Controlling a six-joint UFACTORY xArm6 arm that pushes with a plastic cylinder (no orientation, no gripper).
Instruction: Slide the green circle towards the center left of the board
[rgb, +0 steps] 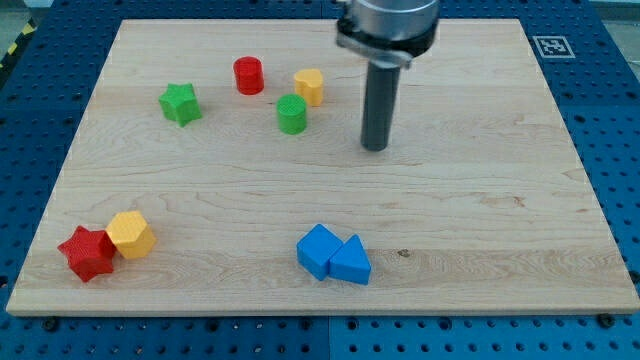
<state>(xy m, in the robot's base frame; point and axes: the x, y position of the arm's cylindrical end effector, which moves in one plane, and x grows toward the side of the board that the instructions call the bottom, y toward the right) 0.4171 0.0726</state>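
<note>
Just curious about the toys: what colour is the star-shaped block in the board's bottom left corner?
The star-shaped block is red; the single camera view shows it, touching a yellow hexagonal block.

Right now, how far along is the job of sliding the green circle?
Nothing looks done: the green circle sits at the view's upper middle, beside the yellow block. In hand: my tip stands to its right, apart. Left: the whole push toward the board's center left.

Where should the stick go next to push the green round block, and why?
Probably a short slide toward the view's left, until my tip meets the green circle. My tip stands to the circle's right, a little lower, not touching it. The centre left lies left and lower, so coming in slightly from above should steer it there, away from the yellow block just above it.
</note>
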